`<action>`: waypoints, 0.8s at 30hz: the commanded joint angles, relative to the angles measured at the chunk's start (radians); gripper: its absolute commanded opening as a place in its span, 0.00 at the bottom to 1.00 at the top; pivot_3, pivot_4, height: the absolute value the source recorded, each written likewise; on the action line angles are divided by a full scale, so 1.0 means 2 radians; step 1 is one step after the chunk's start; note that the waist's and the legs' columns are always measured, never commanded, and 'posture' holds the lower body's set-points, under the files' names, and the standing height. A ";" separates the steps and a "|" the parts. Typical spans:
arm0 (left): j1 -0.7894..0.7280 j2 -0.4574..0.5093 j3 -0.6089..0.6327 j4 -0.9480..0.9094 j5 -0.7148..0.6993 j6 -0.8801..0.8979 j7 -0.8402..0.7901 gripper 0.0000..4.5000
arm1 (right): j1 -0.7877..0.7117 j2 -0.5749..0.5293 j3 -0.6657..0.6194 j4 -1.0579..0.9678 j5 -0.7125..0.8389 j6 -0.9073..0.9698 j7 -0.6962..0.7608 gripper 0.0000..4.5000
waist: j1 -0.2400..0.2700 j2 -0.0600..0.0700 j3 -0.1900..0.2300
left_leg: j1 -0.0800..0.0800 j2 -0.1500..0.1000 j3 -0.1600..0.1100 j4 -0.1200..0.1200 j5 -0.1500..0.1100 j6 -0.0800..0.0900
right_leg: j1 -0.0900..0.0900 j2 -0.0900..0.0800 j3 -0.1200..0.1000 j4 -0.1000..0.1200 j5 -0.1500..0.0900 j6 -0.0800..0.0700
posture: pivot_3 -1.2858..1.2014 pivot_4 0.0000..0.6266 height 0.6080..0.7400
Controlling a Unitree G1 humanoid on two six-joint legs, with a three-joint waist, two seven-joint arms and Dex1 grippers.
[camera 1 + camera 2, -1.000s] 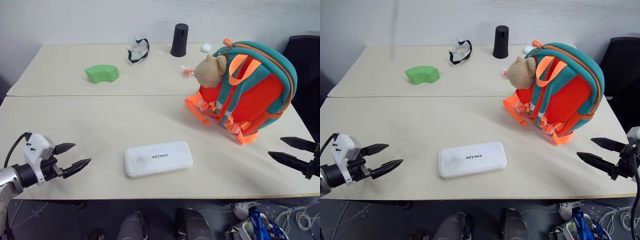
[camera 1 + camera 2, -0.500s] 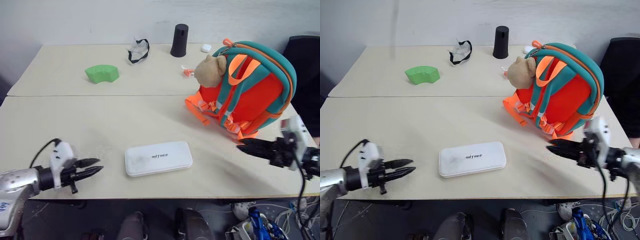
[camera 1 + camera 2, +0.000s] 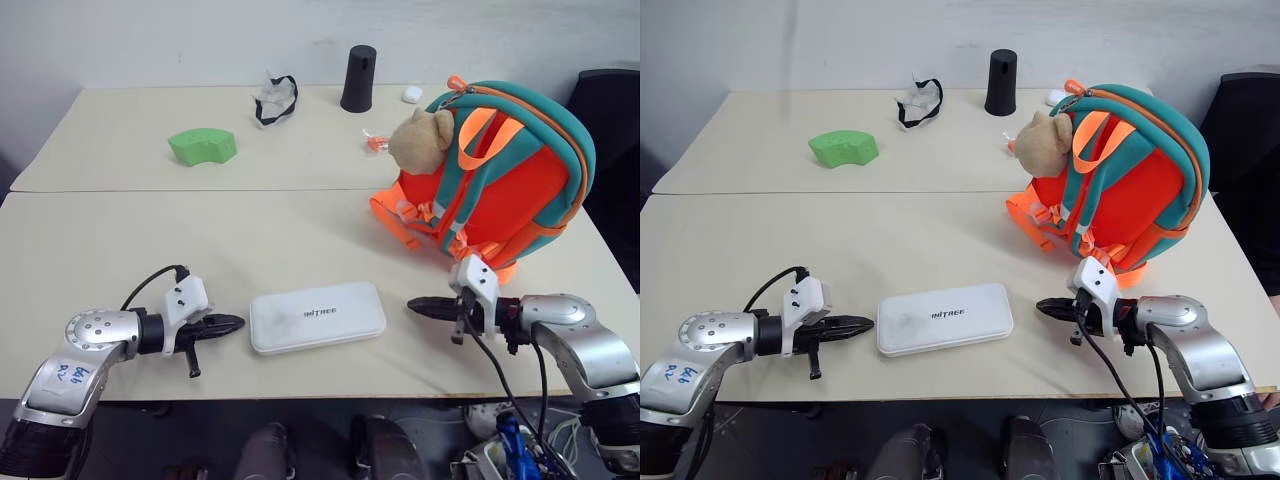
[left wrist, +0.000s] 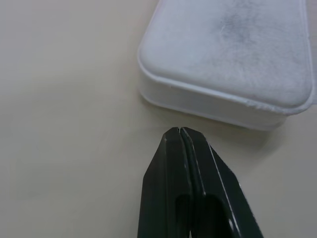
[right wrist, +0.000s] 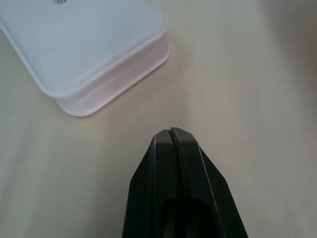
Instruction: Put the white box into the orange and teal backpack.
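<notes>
The white box point(image 3: 317, 315) lies flat on the table near its front edge, grey lettering on top. My left gripper point(image 3: 238, 322) is shut and empty, its tip just off the box's left end point(image 4: 223, 69). On the other side my right gripper point(image 3: 412, 303) is also shut and empty, pointing at the box's right end point(image 5: 94, 49) with a small gap. The orange and teal backpack point(image 3: 500, 180) stands upright at the right rear of the box, a tan plush bear point(image 3: 420, 140) hanging on its straps.
Towards the back of the table are a green curved block point(image 3: 203, 146), a black cylinder point(image 3: 358, 80), a clear wrapper with a black band point(image 3: 275, 99) and a tiny white case point(image 3: 411, 95). A seam joins two tabletops point(image 3: 200, 190). A dark chair point(image 3: 610, 100) stands at the right.
Both grippers have shut and swung inward and down toward the table, from the table's outer sides to either end of the white box. The box and backpack have not moved.
</notes>
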 commanded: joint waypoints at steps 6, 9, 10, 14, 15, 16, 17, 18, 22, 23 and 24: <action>-0.068 -0.032 -0.047 0.041 0.020 -0.015 -0.004 0.00 | 0.021 0.017 0.005 -0.065 0.023 0.011 0.003 0.00 | 0.001 0.000 0.000 | 0.000 0.000 -0.001 0.000 0.001 0.000 | 0.000 0.000 0.000 0.001 0.000 0.000 | 0.52 0.24 1.00; -0.088 -0.037 -0.055 0.062 0.028 -0.023 -0.009 0.00 | 0.030 0.018 0.006 -0.080 0.027 0.018 0.002 0.00 | 0.001 0.000 0.000 | 0.000 -0.001 -0.001 0.000 0.001 0.000 | 0.000 0.000 0.000 0.001 0.000 0.000 | 0.52 0.24 1.00; -0.091 -0.037 -0.055 0.068 0.031 -0.027 -0.009 0.00 | 0.033 0.018 0.006 -0.083 0.027 0.018 0.001 0.00 | 0.001 0.000 0.000 | 0.000 -0.001 -0.001 0.000 0.001 0.000 | 0.000 0.000 0.000 0.001 0.000 0.000 | 0.52 0.24 1.00; -0.094 -0.033 -0.043 0.082 0.028 -0.022 -0.009 0.00 | 0.035 0.019 0.000 -0.076 0.017 0.017 -0.010 0.00 | 0.000 -0.001 0.000 | 0.000 -0.001 0.000 0.000 0.001 0.000 | 0.000 0.000 0.000 0.001 0.000 0.000 | 0.52 0.24 1.00; -0.090 -0.026 -0.037 0.081 0.020 -0.013 -0.015 0.00 | 0.035 0.018 -0.002 -0.071 0.015 0.014 -0.012 0.00 | 0.000 -0.001 0.000 | 0.000 -0.001 0.000 0.000 0.001 0.000 | 0.000 0.000 0.000 0.001 0.000 0.000 | 0.52 0.24 1.00; -0.086 -0.016 -0.031 0.083 0.017 -0.009 -0.021 0.00 | 0.034 0.017 -0.004 -0.067 0.014 0.012 -0.012 0.00 | 0.000 -0.001 0.000 | 0.000 -0.001 -0.001 0.000 0.001 0.000 | 0.000 0.000 0.000 0.001 0.000 0.000 | 0.52 0.24 1.00; -0.084 -0.008 -0.025 0.087 0.015 -0.003 -0.025 0.04 | 0.033 0.015 -0.005 -0.065 0.013 0.010 -0.012 0.00 | 0.000 -0.001 0.000 | 0.000 -0.001 -0.001 0.000 0.001 0.000 | 0.000 0.000 0.000 0.001 0.000 0.000 | 0.52 0.24 1.00; -0.086 0.001 -0.016 0.094 0.007 0.011 -0.030 0.09 | 0.031 0.014 -0.006 -0.060 0.011 0.006 -0.011 0.00 | 0.000 -0.001 0.000 | 0.000 0.000 -0.001 0.000 0.001 0.000 | 0.000 0.000 0.000 0.001 0.000 0.000 | 0.52 0.24 1.00; -0.114 0.035 0.021 0.108 -0.072 0.134 -0.073 0.33 | 0.020 0.008 -0.008 -0.040 0.006 -0.006 -0.003 0.00 | 0.000 -0.001 0.000 | 0.000 0.000 -0.001 0.000 0.001 0.000 | 0.000 0.000 0.000 0.001 0.000 0.000 | 0.52 0.24 1.00; -0.129 0.038 0.027 0.111 -0.095 0.180 -0.074 0.41 | 0.017 0.007 -0.006 -0.035 0.003 -0.010 -0.001 0.00 | 0.000 -0.001 0.000 | 0.000 0.000 -0.001 0.000 0.001 0.000 | 0.000 0.000 0.000 0.001 0.000 0.000 | 0.52 0.24 1.00; -0.145 0.037 0.034 0.117 -0.118 0.226 -0.073 0.48 | 0.014 0.007 -0.004 -0.030 0.000 -0.015 0.001 0.00 | 0.001 -0.001 0.001 | 0.000 -0.001 -0.001 0.001 0.001 0.000 | 0.000 0.000 0.000 0.001 0.000 0.000 | 0.52 0.24 1.00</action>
